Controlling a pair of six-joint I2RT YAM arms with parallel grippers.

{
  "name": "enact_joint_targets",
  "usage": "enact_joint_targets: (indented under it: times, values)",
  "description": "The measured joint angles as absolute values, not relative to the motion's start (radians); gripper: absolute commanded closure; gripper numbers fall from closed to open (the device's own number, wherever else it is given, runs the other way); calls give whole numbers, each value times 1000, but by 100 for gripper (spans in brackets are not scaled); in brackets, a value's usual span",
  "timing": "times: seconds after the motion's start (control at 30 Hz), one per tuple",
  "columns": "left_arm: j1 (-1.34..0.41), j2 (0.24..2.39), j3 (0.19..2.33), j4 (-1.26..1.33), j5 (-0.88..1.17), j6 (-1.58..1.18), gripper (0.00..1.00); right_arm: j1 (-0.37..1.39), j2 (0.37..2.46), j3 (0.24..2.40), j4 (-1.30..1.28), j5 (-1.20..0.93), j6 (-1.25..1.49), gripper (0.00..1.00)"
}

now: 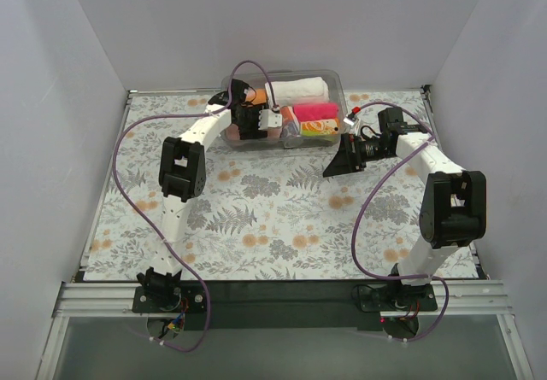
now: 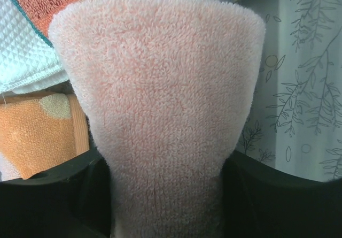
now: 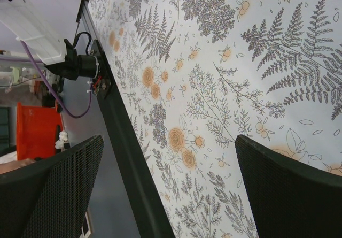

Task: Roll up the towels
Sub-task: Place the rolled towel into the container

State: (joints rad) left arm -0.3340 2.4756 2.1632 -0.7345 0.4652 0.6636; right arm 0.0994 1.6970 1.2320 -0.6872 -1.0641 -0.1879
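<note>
My left gripper [image 1: 249, 125] reaches into the clear plastic bin [image 1: 340, 85] at the back of the table. In the left wrist view it [image 2: 165, 200] is opening around a fold of the salmon-pink terry towel [image 2: 160, 88], which fills the gap between the black fingers [image 2: 91, 195]. The white tag is not visible. A corner of the teal-red patterned cloth [image 2: 37, 0] lies just beyond the towel at top left. My right gripper [image 1: 344, 163] hangs open and empty over the floral table, right of the bin; its fingers stand wide apart in the right wrist view [image 3: 168, 184].
The bin also holds a white rolled towel [image 1: 295, 88], a hot-pink roll [image 1: 314, 111] and an orange patterned roll [image 1: 318, 127]. A white waffle cloth [image 2: 21, 51] and an orange dotted cloth [image 2: 43, 131] lie left of the pink towel. White walls enclose the table.
</note>
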Motion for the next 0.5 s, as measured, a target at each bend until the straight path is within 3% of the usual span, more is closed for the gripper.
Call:
enact_joint_targets:
  times: [0.13, 0.17, 0.5]
  values:
    - [-334, 2476, 2172, -750, 470, 661, 39, 99, 1697, 1232, -687, -1064, -188, 2]
    - [-334, 2476, 2172, -752, 472, 661, 22, 99, 1697, 1232, -687, -1064, -188, 2]
    - [-338, 2472, 2178, -771, 501, 653, 11, 99, 1697, 1232, -686, -1064, -187, 2]
